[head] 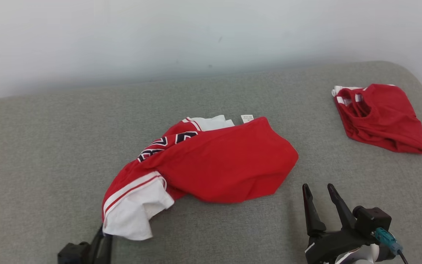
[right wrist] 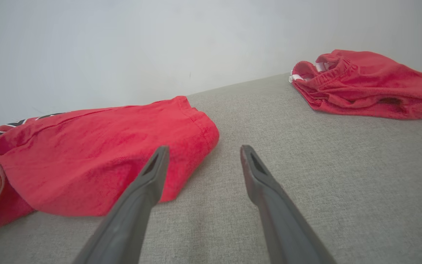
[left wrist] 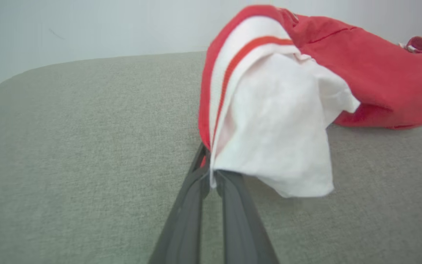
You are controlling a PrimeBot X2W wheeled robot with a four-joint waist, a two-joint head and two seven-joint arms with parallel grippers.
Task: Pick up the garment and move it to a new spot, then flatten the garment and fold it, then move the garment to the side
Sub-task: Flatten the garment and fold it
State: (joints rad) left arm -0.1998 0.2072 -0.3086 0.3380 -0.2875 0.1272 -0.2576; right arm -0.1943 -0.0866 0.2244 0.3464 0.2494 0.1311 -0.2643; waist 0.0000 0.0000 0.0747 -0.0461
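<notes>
Garment: the red garment (head: 214, 161), with white trim and dark lettering, is lying crumpled near the middle of the grey upholstered surface (head: 42, 146). Its white corner with red stripes is trailing toward the near left.
Left gripper: the left gripper (left wrist: 211, 178) is pinching the near edge of that white corner, its fingers closed together on the cloth. The rest of the corner is draping past the fingertips.
Right gripper: the right gripper (head: 318, 187) is standing with its fingers spread apart and is holding nothing. It is pointing past the garment's near right edge, close beside it and not touching.
Second item: a second red garment (head: 381, 119), bunched and with white at its band, is sitting well apart at the far right of the surface.
Tag: a small white tag (head: 247, 118) is showing at the red garment's far edge.
Backdrop: a pale wall (head: 159, 33) is running behind the surface.
</notes>
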